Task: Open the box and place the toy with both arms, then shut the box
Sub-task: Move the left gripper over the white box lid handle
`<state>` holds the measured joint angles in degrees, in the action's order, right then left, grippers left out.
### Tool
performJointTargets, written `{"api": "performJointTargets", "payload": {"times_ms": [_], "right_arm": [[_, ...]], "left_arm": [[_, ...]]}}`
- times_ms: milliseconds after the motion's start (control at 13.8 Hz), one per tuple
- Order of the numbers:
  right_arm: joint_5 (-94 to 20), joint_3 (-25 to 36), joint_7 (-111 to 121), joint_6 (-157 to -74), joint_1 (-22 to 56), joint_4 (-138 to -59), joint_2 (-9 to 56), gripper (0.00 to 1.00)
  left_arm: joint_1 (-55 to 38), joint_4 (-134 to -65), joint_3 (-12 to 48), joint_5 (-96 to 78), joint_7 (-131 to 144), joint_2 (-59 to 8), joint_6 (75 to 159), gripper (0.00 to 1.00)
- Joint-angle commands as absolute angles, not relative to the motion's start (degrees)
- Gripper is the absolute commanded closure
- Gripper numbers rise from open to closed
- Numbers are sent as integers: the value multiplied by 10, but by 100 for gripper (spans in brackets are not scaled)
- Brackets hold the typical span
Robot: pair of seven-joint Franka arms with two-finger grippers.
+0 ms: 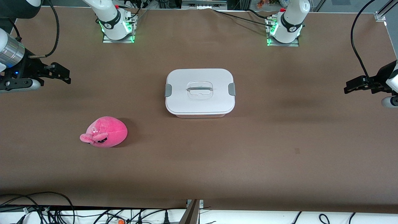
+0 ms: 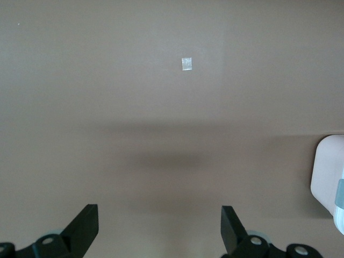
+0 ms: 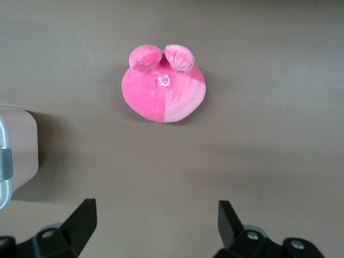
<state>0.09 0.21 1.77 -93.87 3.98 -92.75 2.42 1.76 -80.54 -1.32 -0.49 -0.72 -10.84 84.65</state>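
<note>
On table, box (image 1: 200, 92): lid on
Toy (image 1: 105, 132): nearer camera, toward right arm's end
Left gripper (image 2: 160, 228): spread, empty
Right gripper (image 3: 157, 224): spread, empty

The table (image 1: 199, 161) was a plain matte brown. The box (image 1: 200, 91) had a white lid (image 1: 186, 79) with grey side clips (image 1: 168, 90) and a clear handle (image 1: 200, 89); its tub showed pale pink below the rim. The toy (image 1: 107, 131) was bright pink in two tones, with dark eyes. Both arms were white with dark joint bands, and the left gripper (image 1: 348, 88) and right gripper (image 1: 67, 76) were black
</note>
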Motion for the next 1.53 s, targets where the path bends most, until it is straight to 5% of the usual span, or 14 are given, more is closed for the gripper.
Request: {"api": "performJointTargets", "payload": {"times_ms": [0, 727, 1453], "right_arm": [[4, 1, 11, -938, 38, -918, 26, 0], [0, -1, 11, -945, 39, -918, 26, 0], [0, 1, 13, -963, 39, -917, 30, 0]], "left_arm": [[18, -787, -15, -11, -6, -117, 840, 0], [-22, -784, 4, -11, -11, -129, 840, 0], [-267, -780, 12, -21, -14, -172, 848, 0]]}}
